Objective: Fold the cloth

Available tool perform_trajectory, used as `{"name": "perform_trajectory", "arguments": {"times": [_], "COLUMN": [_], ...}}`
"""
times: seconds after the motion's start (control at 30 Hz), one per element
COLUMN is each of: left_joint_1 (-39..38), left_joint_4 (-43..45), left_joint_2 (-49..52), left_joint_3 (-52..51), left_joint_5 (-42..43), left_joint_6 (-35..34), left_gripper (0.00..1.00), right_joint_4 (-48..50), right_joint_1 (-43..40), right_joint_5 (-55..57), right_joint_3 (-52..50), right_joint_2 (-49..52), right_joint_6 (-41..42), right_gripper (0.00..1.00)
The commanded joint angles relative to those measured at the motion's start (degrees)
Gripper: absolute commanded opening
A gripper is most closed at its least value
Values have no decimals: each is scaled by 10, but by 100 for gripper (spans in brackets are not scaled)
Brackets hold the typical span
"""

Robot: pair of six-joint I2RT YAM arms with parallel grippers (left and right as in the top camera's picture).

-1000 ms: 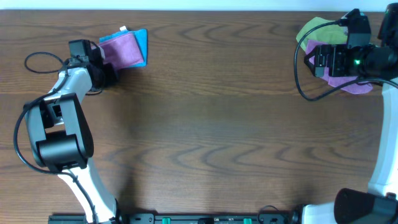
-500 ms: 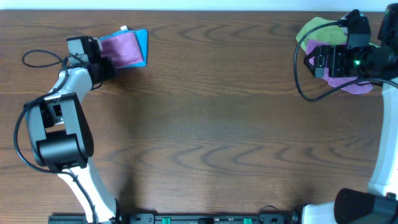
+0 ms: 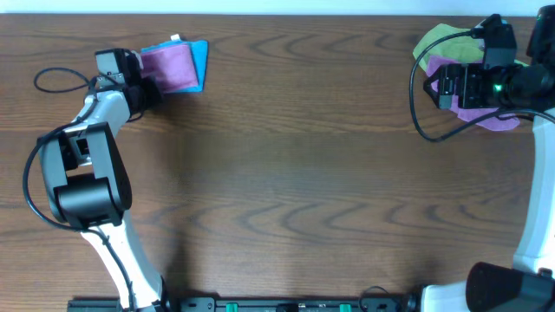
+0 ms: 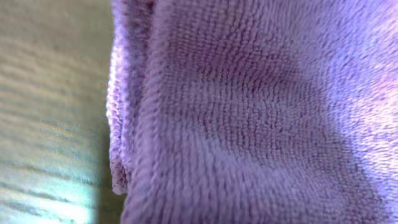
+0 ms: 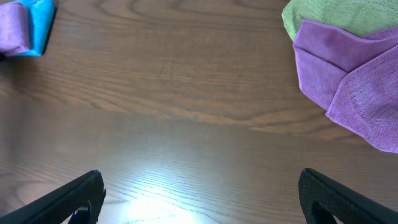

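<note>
A folded purple cloth point(image 3: 170, 67) lies on a blue cloth point(image 3: 200, 62) at the table's far left. My left gripper point(image 3: 147, 87) is at that purple cloth's left edge. The purple cloth point(image 4: 249, 112) fills the left wrist view and no fingers show there. A second purple cloth point(image 3: 490, 117) lies crumpled on a green cloth point(image 3: 434, 39) at the far right, partly under my right arm. My right gripper point(image 5: 200, 177) is open and empty above bare wood; it also shows in the overhead view point(image 3: 440, 87). The right-hand purple cloth point(image 5: 348, 87) and the green cloth point(image 5: 336, 15) sit at upper right in the right wrist view.
A black cable point(image 3: 56, 82) loops in the air left of the left arm. Another cable point(image 3: 418, 113) hangs from the right arm. The brown wooden table point(image 3: 295, 173) spans the view between the two arms.
My left gripper has shifted slightly toward the far edge, closer against the purple cloth's left side. The right arm has not moved.
</note>
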Motion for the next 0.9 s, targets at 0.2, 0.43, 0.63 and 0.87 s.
{"name": "perform_trajectory", "arguments": {"times": [0.2, 0.43, 0.63, 0.87], "left_joint_1": [-2, -2, -2, -3], "left_joint_4": [4, -12, -60, -105], "left_joint_2": [11, 11, 9, -37], "left_joint_3": [55, 57, 75, 101], "left_joint_5": [-2, 45, 72, 86], "left_joint_6": [-4, -4, -5, 0], "left_gripper": [6, 6, 6, 6], "right_joint_4": [-3, -3, -3, -3], "right_joint_1": [4, 4, 5, 4], "right_joint_5": [-9, -12, -20, -20], "right_joint_3": [-4, -4, -4, -4], "right_joint_2": [-11, -11, -11, -11], "right_joint_6": [-5, -5, -6, -6], "right_gripper": [99, 99, 99, 99]}}
